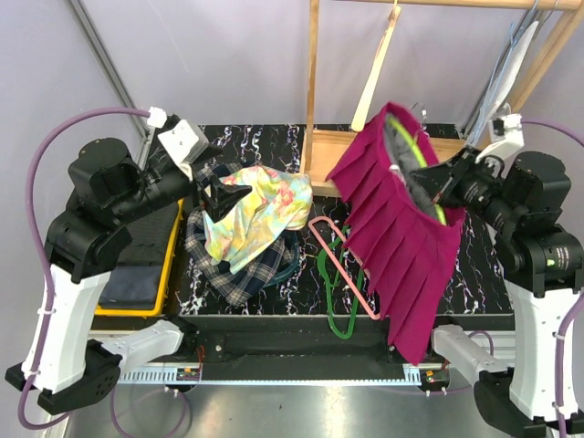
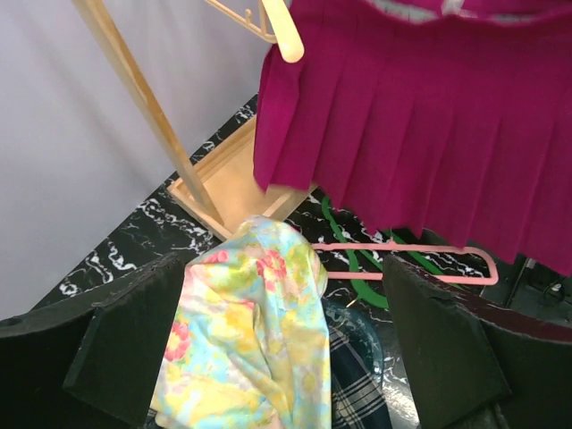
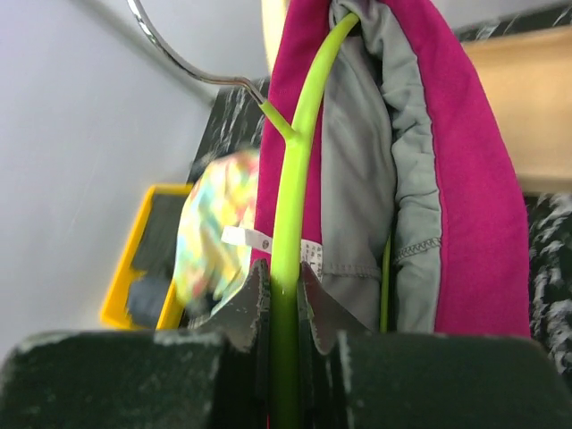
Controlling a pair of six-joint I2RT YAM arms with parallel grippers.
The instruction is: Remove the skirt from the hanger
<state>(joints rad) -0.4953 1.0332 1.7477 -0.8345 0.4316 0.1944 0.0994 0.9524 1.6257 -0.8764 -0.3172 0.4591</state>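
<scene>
The plaid navy skirt [image 1: 239, 274] lies crumpled on the table's left side, mostly under a floral yellow-pink garment [image 1: 260, 214]; its check shows in the left wrist view [image 2: 357, 384]. The dark green hanger [image 1: 339, 306] lies bare on the table, partly under a pink hanger [image 1: 342, 265], and shows in the left wrist view [image 2: 357, 268]. My left gripper [image 1: 226, 196] is open high above the table, with its fingers wide apart [image 2: 281, 357]. My right gripper [image 1: 424, 182] is shut on a lime yellow-green hanger [image 3: 295, 170] that carries a magenta pleated garment [image 1: 401, 246] in the air.
A wooden rack [image 1: 315, 91] with a wooden hanger [image 1: 374, 82] stands at the back centre, its base [image 2: 223, 174] on the table. A yellow tray [image 1: 137, 283] sits at the left. Metal hangers [image 1: 511, 55] hang at the top right. The magenta garment reaches past the table's front edge.
</scene>
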